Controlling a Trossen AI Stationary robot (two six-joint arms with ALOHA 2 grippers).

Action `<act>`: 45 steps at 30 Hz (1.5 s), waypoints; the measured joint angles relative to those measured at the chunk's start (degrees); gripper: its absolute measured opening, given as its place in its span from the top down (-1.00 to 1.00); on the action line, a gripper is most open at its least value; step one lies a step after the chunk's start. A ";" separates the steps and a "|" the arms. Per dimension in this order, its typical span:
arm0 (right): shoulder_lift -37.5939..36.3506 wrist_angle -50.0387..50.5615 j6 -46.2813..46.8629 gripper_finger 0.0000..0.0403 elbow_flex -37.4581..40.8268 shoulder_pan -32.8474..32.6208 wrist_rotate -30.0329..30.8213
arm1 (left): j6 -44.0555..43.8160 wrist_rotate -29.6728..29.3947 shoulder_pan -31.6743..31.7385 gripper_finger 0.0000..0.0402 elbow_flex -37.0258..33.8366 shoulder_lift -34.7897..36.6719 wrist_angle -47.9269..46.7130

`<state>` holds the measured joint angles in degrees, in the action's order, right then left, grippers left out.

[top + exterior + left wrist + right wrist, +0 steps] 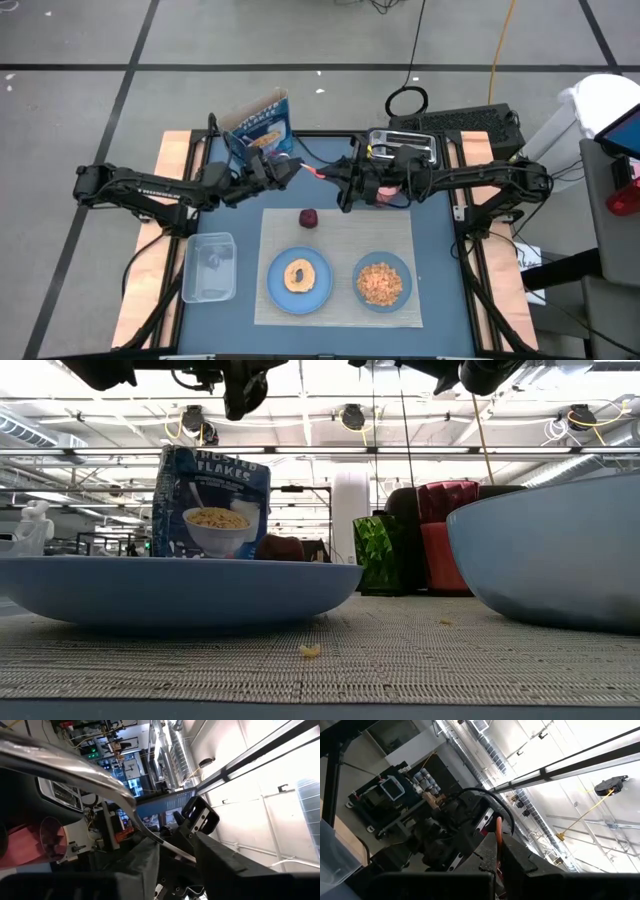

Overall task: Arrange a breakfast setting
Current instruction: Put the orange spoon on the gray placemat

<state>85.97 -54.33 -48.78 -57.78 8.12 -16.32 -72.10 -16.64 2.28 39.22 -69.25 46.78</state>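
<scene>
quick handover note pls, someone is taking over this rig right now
Both arms are raised mid-air behind the placemat, meeting in a spoon handoff.
Right gripper: shut on the spoon's orange handle.
Left gripper: fingers around the spoon's metal end, grip not confirmed.
Done: bagel on the plate, cereal-filled bowl and red fruit on the placemat.
Left: finish the handoff and lay the spoon on the placemat.

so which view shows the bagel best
The high view: the bagel lies in full sight on the plate, hole and all. The low view shows only the plate's side, whose rim hides the bagel. Neither wrist view shows it; both point up at the ceiling.
</scene>
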 joint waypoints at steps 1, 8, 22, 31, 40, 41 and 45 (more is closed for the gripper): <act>0.00 0.00 0.01 0.98 -0.02 0.00 0.00 | 0.05 0.00 0.00 0.40 0.00 0.00 0.00; -0.02 0.04 -0.06 0.98 -0.02 0.00 -0.02 | 0.15 -0.04 0.00 0.53 0.00 0.00 0.26; -0.04 0.96 2.12 0.94 -0.02 0.00 -0.24 | 0.38 -0.09 0.02 0.54 0.00 0.00 0.20; -0.13 3.17 7.35 0.94 -0.02 0.04 -0.22 | 0.88 -0.24 0.02 0.54 -0.02 0.00 0.04; -0.15 4.70 7.38 0.93 -0.02 -0.71 0.27 | 1.95 0.45 1.38 0.54 -0.02 0.00 0.04; -0.15 4.75 7.37 0.93 -0.02 -0.89 0.45 | 2.08 0.63 1.58 0.54 -0.02 0.00 0.04; -0.15 5.62 7.41 0.93 -0.02 -1.44 2.34 | 2.56 0.67 2.16 0.54 -0.02 0.00 0.04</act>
<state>85.82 -48.71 -41.37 -57.80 6.68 -13.98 -69.54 -15.97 4.44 39.20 -69.25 46.83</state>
